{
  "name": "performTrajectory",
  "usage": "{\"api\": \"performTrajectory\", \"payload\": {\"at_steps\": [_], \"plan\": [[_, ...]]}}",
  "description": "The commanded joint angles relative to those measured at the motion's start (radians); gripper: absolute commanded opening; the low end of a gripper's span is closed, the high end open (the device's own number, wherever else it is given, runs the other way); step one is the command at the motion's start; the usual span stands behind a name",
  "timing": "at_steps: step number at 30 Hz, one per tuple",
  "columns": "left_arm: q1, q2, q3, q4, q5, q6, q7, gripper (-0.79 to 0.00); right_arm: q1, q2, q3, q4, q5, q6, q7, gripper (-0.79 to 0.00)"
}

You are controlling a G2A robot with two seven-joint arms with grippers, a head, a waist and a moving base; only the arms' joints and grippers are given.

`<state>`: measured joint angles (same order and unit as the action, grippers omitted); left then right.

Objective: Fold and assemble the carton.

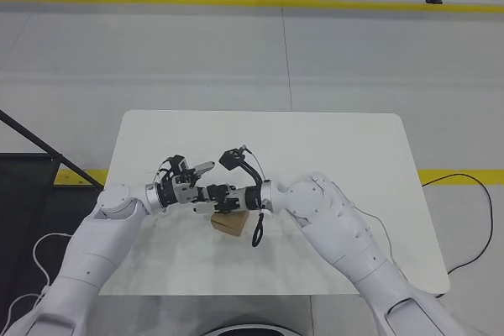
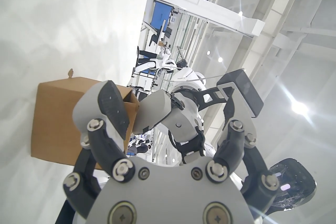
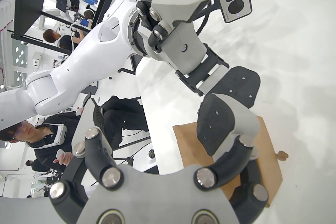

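A small brown carton (image 1: 228, 224) stands on the white table (image 1: 344, 168), a little left of its middle, with both arms meeting just above it. My left gripper (image 1: 205, 181) is open wide. In the left wrist view the carton (image 2: 57, 120) lies just outside one finger pad (image 2: 113, 109), and a flap edge shows at its end. My right gripper (image 1: 218, 200) is open too, its fingers interleaved with the left gripper (image 2: 170, 101). In the right wrist view the right gripper (image 3: 152, 107) holds nothing. One of its pads (image 3: 218, 125) hovers over the carton (image 3: 270, 156); I cannot tell whether they touch.
The far half and both sides of the table are bare white surface. A black cable (image 1: 257, 228) loops down from the right wrist beside the carton. A black frame (image 1: 21, 130) stands off the table's left side.
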<state>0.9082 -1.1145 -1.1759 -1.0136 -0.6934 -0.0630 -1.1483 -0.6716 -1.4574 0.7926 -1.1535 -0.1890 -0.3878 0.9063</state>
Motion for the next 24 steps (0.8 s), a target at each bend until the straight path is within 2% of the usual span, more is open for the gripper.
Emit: {"api": "performTrajectory", "payload": {"at_steps": [1,12,24], "plan": [[-0.001,-0.001,0.001,0.004,-0.001,0.001,-0.003,0.0,0.001,0.0,0.0,0.003,0.001,-0.002,-0.001,0.0],[0.003,0.004,-0.045,0.027,-0.049,-0.015,-0.016,0.0,-0.005,0.003,0.007,-0.002,-0.012,-0.002,-0.008,0.0],[0.016,0.01,-0.073,0.019,-0.052,-0.013,-0.034,0.0,-0.006,0.004,0.001,-0.022,-0.048,0.098,0.001,0.0]]}}
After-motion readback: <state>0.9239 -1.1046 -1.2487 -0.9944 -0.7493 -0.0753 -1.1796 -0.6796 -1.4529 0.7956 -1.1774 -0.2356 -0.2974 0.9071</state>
